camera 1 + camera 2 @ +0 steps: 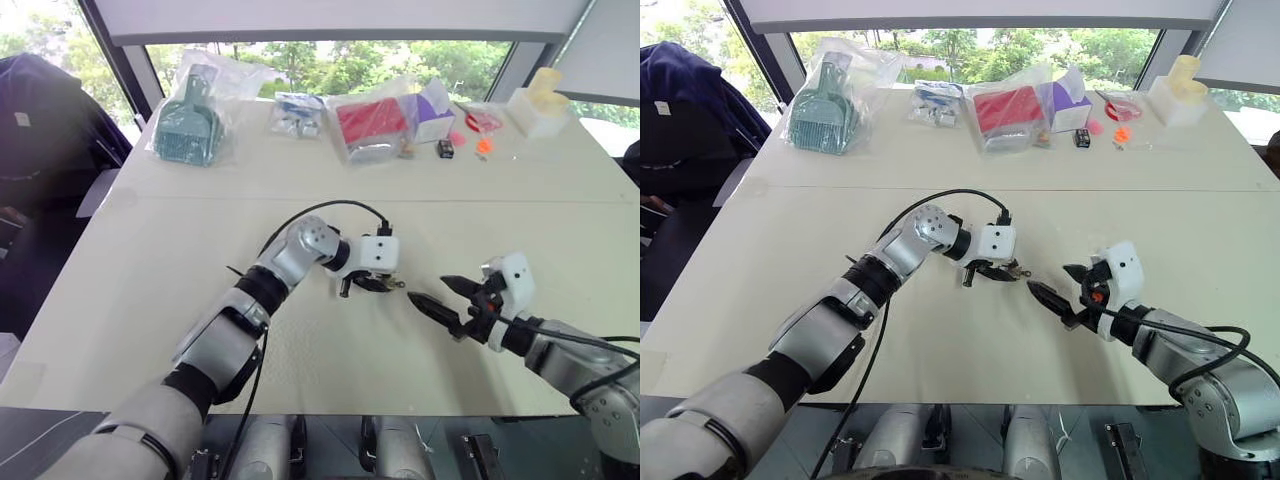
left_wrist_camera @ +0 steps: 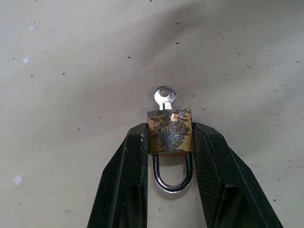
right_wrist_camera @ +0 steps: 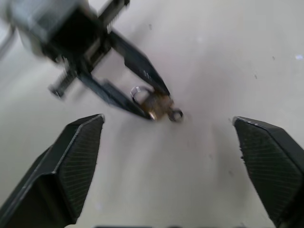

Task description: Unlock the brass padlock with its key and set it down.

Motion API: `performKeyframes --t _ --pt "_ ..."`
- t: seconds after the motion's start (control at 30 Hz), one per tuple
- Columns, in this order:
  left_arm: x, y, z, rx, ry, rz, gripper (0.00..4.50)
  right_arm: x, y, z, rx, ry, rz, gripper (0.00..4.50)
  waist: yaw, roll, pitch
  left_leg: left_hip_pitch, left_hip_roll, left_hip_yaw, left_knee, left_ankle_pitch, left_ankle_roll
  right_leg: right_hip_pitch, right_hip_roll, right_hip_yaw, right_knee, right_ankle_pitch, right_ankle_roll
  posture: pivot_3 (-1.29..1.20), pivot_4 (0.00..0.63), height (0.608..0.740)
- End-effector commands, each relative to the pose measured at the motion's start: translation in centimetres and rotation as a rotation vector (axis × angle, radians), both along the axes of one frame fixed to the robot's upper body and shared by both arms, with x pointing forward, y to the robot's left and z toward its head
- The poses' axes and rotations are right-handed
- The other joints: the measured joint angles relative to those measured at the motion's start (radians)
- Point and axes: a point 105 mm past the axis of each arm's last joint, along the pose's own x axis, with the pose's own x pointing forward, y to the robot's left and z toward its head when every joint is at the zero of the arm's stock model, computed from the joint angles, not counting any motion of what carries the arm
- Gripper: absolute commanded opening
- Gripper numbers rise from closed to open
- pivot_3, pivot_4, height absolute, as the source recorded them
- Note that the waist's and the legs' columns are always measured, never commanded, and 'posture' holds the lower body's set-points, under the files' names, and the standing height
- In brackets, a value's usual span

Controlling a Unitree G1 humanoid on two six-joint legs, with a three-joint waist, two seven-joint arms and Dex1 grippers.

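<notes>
The brass padlock [image 2: 170, 132] is a tiny worn yellow lock body with a silvery shackle [image 2: 172, 176]. My left gripper [image 2: 169, 142] is shut on the sides of the lock body, low over the white table near its middle. The silvery key [image 2: 165, 97] sticks out of the lock's far end, away from the fingers. In the right wrist view the padlock [image 3: 156, 105] and key [image 3: 175, 114] show between the left fingers. My right gripper [image 1: 442, 294] stands open a short way to the right, pointing toward the lock, with nothing between its fingers.
Along the table's far edge lie a bagged green brush [image 1: 187, 125], a bag of small parts [image 1: 297, 113], a bagged red box [image 1: 373, 122], a purple-and-white carton [image 1: 432, 110], a small black box [image 1: 445, 148], small red pieces [image 1: 484, 130] and a cream object [image 1: 540, 100]. A dark chair [image 1: 40, 120] stands left.
</notes>
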Motion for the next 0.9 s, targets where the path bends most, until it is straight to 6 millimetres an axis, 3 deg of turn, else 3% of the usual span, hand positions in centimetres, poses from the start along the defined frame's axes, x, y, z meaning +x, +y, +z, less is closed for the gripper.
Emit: performKeyframes --t 0.03,0.17,0.23,0.4,0.7,0.8,0.9 --pt "0.5 0.1 6.1 -0.271 -0.113 -0.008 0.77 0.4 0.8 2.9 0.189 -0.099 -0.013 4.50 -0.001 0.000 0.000 -0.001 0.000 0.000 0.000 0.000 0.000 -0.001 0.000 0.000 0.000 0.000 0.000 0.00 0.150 0.735" --pt "0.0 0.8 9.9 -0.436 -0.178 0.015 0.77 0.9 1.6 4.5 0.359 -0.144 -0.025 4.50 0.002 0.001 0.000 -0.003 0.000 0.000 -0.001 0.001 -0.001 -0.004 0.000 0.000 0.002 0.002 0.003 0.00 0.150 0.735" --pt "-0.6 1.1 10.7 -0.483 -0.192 0.011 0.77 1.3 1.5 5.2 0.432 -0.163 -0.051 4.50 0.001 0.001 0.000 -0.003 0.000 0.000 -0.001 0.001 -0.001 -0.004 0.000 0.000 0.002 0.002 0.003 0.00 0.150 0.735" --pt "-1.5 1.6 12.0 -0.576 -0.211 0.025 0.77 2.2 1.5 6.8 0.606 -0.207 -0.090 4.50 0.000 0.001 0.000 -0.002 -0.001 0.000 -0.001 0.001 -0.001 -0.002 0.000 0.000 0.001 0.002 0.002 0.00 0.150 0.735" --pt "-1.8 1.6 12.3 -0.600 -0.216 0.030 0.77 2.5 2.0 7.3 0.695 -0.201 -0.097 4.50 -0.001 0.002 0.000 -0.001 -0.001 0.001 -0.001 0.001 -0.001 -0.001 0.001 0.000 0.002 0.002 0.003 0.00 0.150 0.735" --pt "-2.0 1.5 12.2 -0.610 -0.225 0.020 0.77 2.7 2.3 7.2 0.695 -0.191 -0.091 3.56 -0.001 0.002 0.000 -0.001 -0.001 0.001 -0.001 0.001 -0.001 -0.001 0.001 0.000 0.001 0.002 0.003 0.00 0.150 0.735" --pt "-2.2 1.4 12.0 -0.609 -0.232 0.013 0.77 2.8 2.8 6.9 0.688 -0.179 -0.085 2.10 -0.002 0.002 0.000 -0.001 -0.001 0.001 -0.001 0.001 -0.001 -0.001 0.001 0.000 0.002 0.002 0.003 0.00 0.150 0.735"
